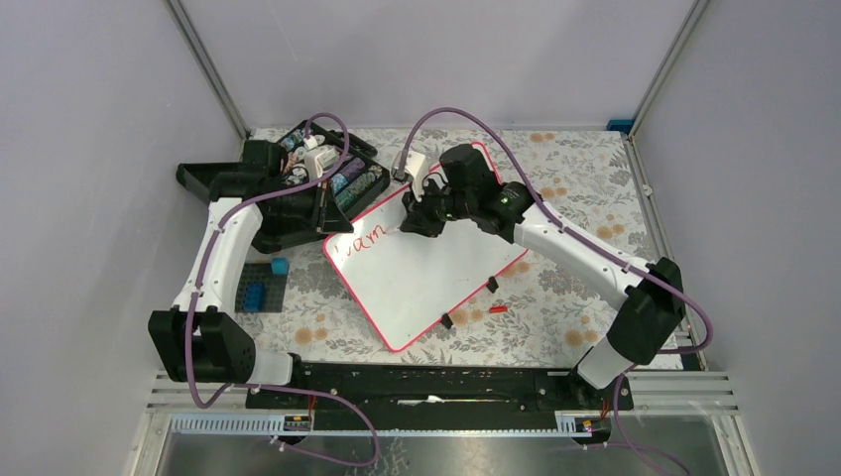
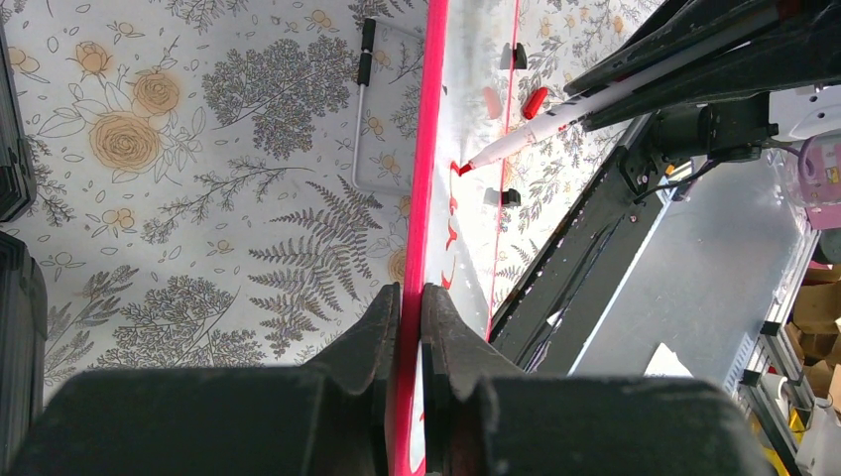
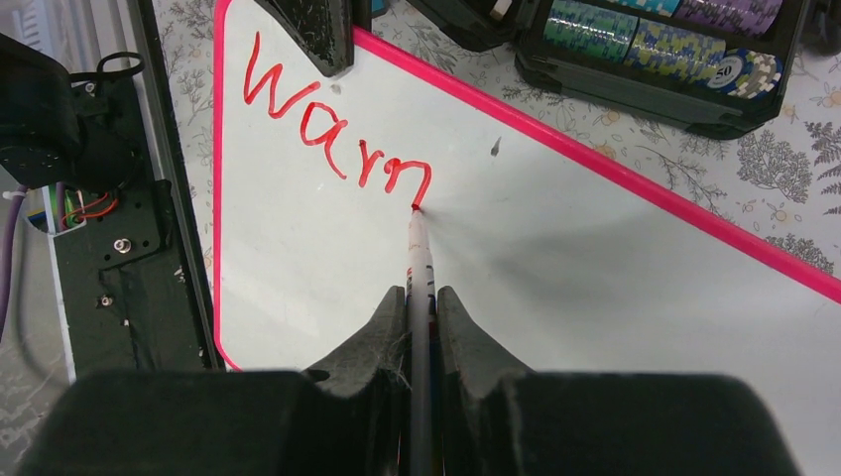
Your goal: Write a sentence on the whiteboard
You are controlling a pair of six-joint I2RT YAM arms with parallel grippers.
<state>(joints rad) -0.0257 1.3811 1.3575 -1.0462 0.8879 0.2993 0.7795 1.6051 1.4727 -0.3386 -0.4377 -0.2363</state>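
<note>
Writing on the whiteboard (image 1: pixel 421 283): we see both arms engaged at mid-table.
We note the left arm rising from the table's near-left corner, with its elbow above the black case (image 1: pixel 293 220) near the far-left corner. Its wrist is folded back, and the left gripper (image 2: pixel 412 297) is clamped on the board's pink rim. The right arm reaches from the near-right corner, forearm angled across the board and wrist tipped down. The right gripper (image 3: pixel 421 297) is closed on a marker (image 3: pixel 418 243). The marker's red tip touches the board at the end of the sentence (image 3: pixel 332 139), which reads only "Warn". The board sits skewed to the table's edges.
</note>
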